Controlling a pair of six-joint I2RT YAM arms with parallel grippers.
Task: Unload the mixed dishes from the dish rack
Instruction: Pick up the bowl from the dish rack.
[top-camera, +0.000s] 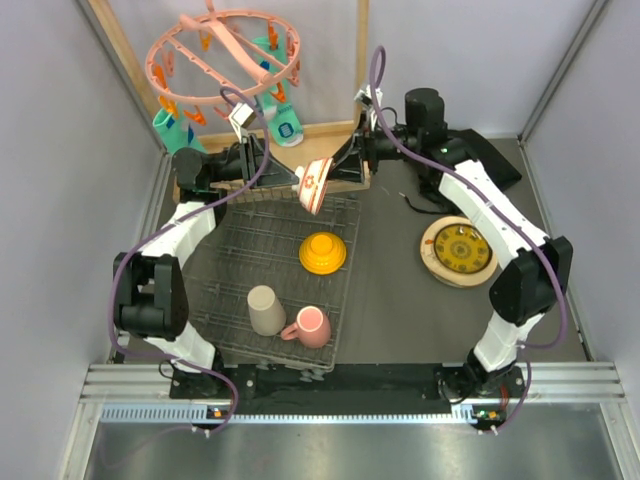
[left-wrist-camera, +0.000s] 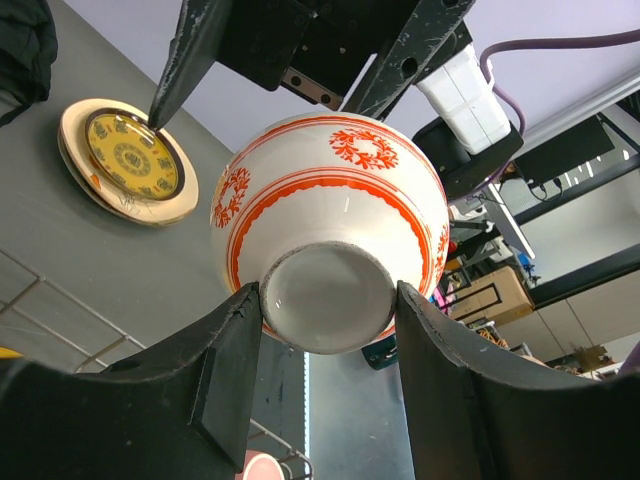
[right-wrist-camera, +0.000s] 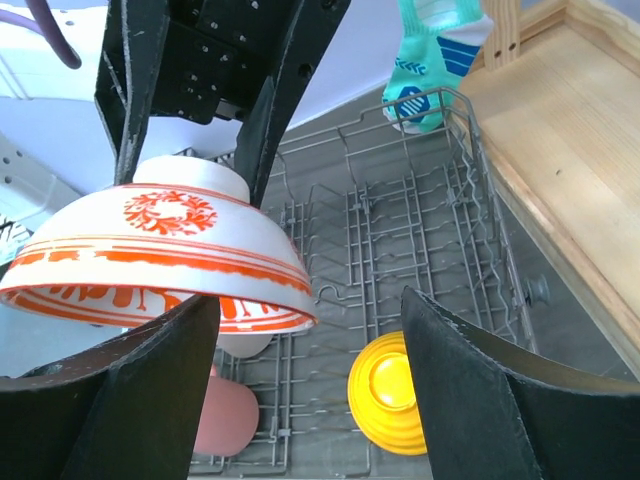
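Observation:
A red-white bowl (top-camera: 313, 186) hangs tilted in the air over the back edge of the dish rack (top-camera: 240, 250). My left gripper (left-wrist-camera: 325, 380) is shut on the bowl's (left-wrist-camera: 330, 210) foot ring, one finger on each side. From the right, my right gripper (right-wrist-camera: 310, 390) stands open at the bowl's (right-wrist-camera: 150, 260) rim, which lies over its left finger (right-wrist-camera: 120, 400). On the rack lie an upside-down orange bowl (top-camera: 322, 253), a beige cup (top-camera: 266, 309) and a pink mug (top-camera: 310, 326). A small yellow patterned plate (top-camera: 458, 250) rests on a cream plate on the table at the right.
A wooden frame (top-camera: 120, 60) with a pink peg hanger (top-camera: 225, 50) and hanging socks (top-camera: 285, 125) stands behind the rack. A wooden board (right-wrist-camera: 570, 150) borders the rack's back edge. Grey walls close in both sides.

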